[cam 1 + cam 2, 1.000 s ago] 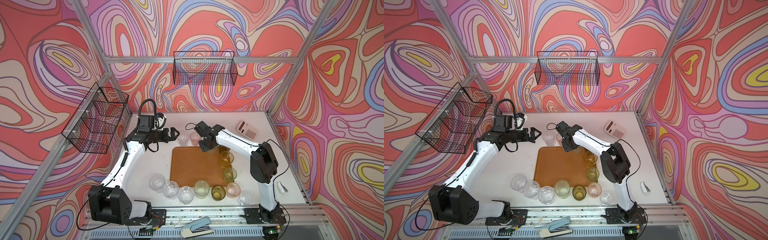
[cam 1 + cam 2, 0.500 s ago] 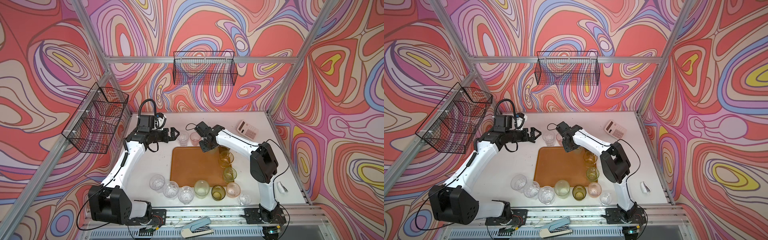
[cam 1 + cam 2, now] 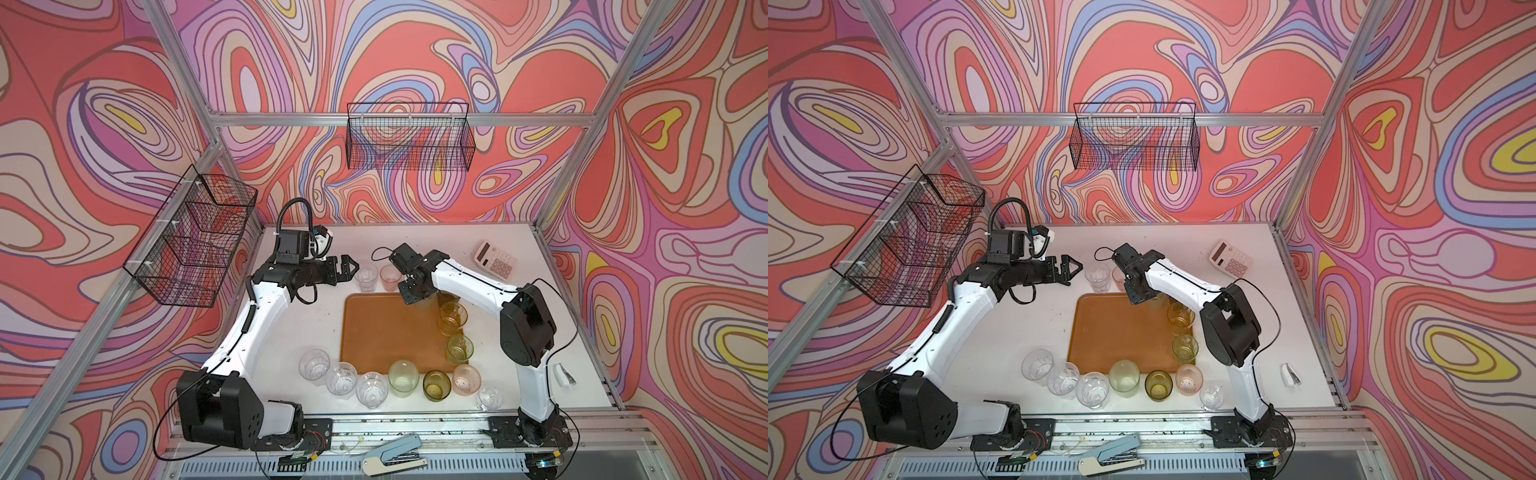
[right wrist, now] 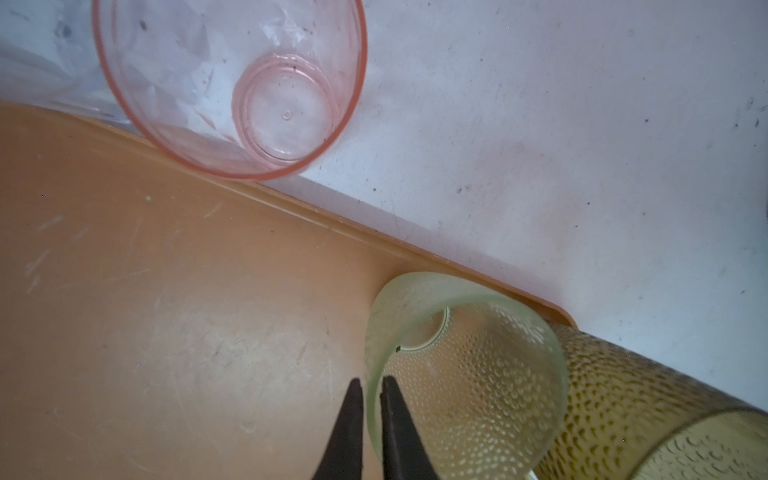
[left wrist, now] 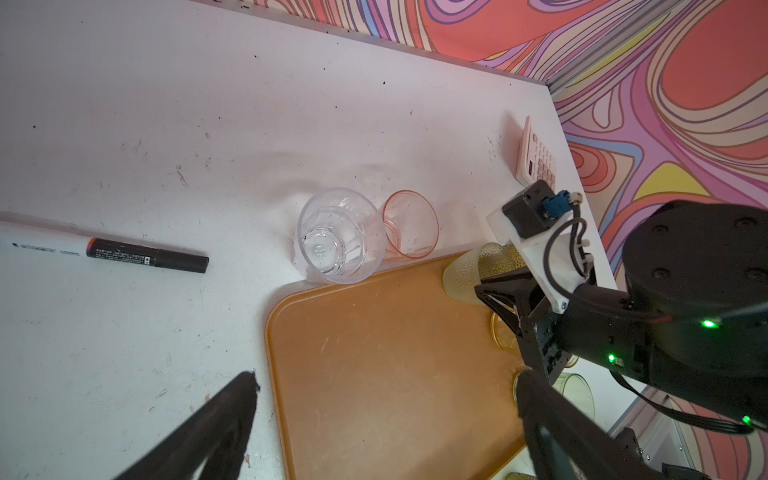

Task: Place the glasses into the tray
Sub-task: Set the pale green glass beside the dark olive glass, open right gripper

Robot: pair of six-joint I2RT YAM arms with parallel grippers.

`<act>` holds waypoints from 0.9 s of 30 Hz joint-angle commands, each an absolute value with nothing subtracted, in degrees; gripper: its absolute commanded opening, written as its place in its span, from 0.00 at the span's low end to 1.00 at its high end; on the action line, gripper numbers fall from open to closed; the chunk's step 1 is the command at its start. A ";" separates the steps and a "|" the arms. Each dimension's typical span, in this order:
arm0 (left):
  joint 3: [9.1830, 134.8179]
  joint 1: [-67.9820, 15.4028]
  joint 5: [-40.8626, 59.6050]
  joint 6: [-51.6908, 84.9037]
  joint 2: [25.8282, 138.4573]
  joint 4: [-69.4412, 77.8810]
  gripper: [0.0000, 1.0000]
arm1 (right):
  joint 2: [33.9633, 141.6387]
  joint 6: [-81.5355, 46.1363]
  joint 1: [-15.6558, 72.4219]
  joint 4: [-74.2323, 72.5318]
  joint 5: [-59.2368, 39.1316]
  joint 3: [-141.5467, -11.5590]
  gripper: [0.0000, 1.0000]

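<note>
The orange-brown tray (image 3: 386, 328) (image 3: 1117, 328) lies mid-table. My right gripper (image 4: 371, 384) (image 3: 417, 296) is shut on the rim of a pale green dimpled glass (image 4: 478, 374) (image 5: 461, 274) in the tray's far right corner, one finger inside and one outside. An amber glass (image 3: 452, 318) and a green glass (image 3: 459, 349) stand along the tray's right side. A clear glass (image 3: 366, 276) (image 5: 336, 237) and a pink glass (image 3: 390, 276) (image 4: 232, 83) stand just beyond the far rim. My left gripper (image 3: 351, 270) (image 5: 386, 378) hangs open, empty, left of the clear one. Several more glasses (image 3: 371, 388) line the tray's near edge.
A pink calculator (image 3: 496, 261) lies at the back right. A marker (image 5: 124, 251) lies on the table behind the left arm. A stapler (image 3: 395, 459) sits on the front rail. Black wire baskets (image 3: 409, 137) (image 3: 193, 241) hang on the walls.
</note>
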State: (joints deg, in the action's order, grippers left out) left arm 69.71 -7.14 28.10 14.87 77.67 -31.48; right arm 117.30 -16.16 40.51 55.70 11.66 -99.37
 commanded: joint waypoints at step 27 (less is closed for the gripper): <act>69.17 -7.21 28.41 14.77 76.95 -31.38 1.00 | 109.79 -14.79 41.02 60.56 9.40 -102.09 0.27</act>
State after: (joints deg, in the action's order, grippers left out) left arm 69.71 -7.14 28.10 14.85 77.67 -31.48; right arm 112.01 -14.98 40.62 58.41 9.69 -100.71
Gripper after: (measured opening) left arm 0.999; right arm 0.267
